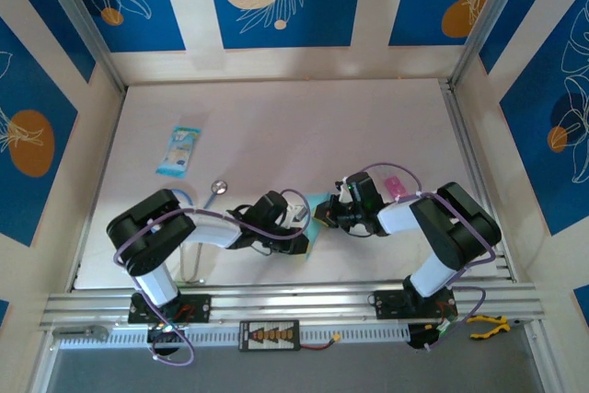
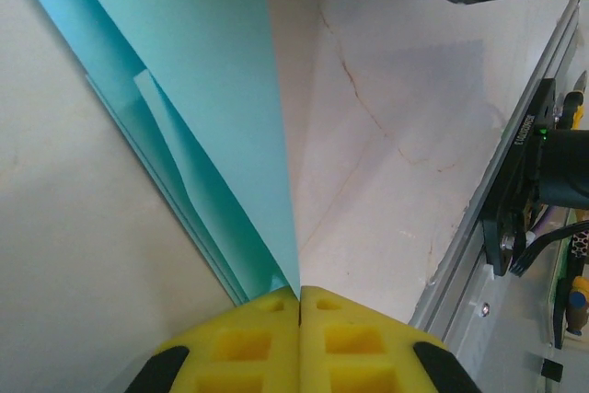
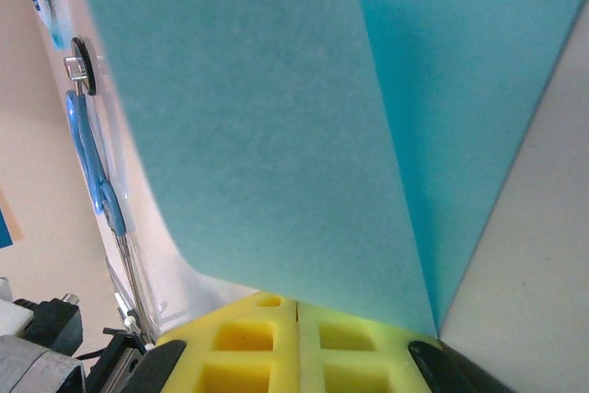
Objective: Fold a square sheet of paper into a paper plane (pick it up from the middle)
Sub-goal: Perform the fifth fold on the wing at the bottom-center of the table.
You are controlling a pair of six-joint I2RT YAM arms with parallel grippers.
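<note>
folded sheet of paper (image 2: 202,62), corner pinched by left gripper (image 2: 299,296), edge clamped by right gripper (image 3: 296,308)

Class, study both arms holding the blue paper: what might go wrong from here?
1. The left tool pinches only the narrow tip of the paper; a pull may tear it or slip it free.
2. The right tool is shut beneath a loose flap, so the layered folds might splay.

left gripper (image 2: 299,306) jaws pinched together on folded light-blue paper (image 2: 202,71), pale table (image 2: 386,154) beneath
</note>
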